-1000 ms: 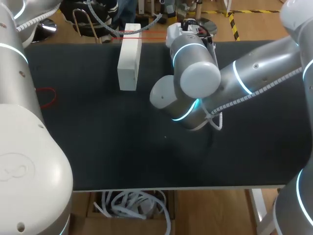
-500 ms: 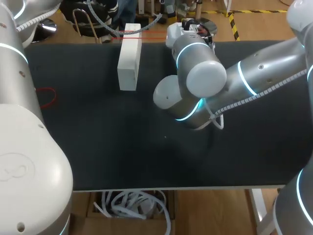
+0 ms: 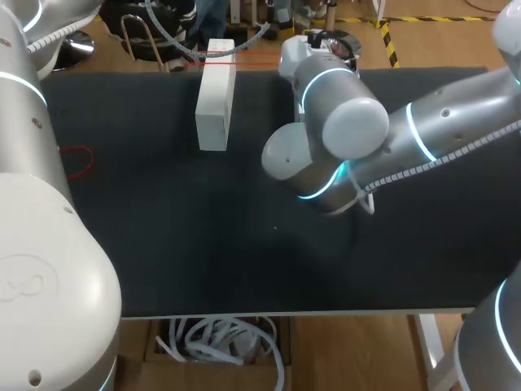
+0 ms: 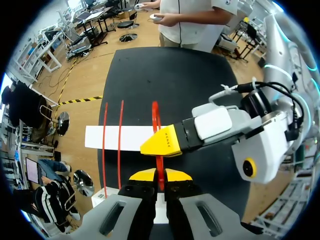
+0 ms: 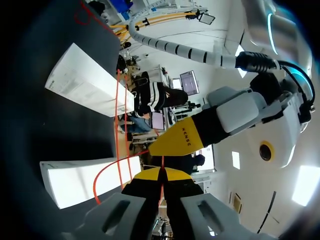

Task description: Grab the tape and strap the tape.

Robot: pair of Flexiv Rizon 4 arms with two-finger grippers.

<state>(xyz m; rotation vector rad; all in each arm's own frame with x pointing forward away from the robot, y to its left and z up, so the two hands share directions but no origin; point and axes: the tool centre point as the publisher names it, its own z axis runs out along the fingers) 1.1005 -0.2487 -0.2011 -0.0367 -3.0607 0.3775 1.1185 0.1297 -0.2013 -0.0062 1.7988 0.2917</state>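
Observation:
A thin red tape (image 3: 244,57) runs across the far end of the white box (image 3: 214,95) at the table's back edge. In the left wrist view my left gripper (image 4: 160,175) is shut on the red tape (image 4: 156,120), which rises ahead of it. The right arm's yellow fingertip (image 4: 163,142) sits right against that strand. Two more strands (image 4: 112,145) cross the white box (image 4: 117,137). In the right wrist view my right gripper (image 5: 160,174) is shut on the tape (image 5: 118,125), with the left arm's yellow fingertip (image 5: 176,137) just ahead. The white box (image 5: 85,182) lies beside it.
My right arm (image 3: 342,122) reaches across the table's middle and hides both grippers in the head view. A loose red loop (image 3: 77,160) lies on the black tabletop (image 3: 203,244) by the left arm. A person stands beyond the table's far end, not touching it.
My right arm has shifted a little to the right and toward the far edge. Both grippers have stayed shut on the tape.

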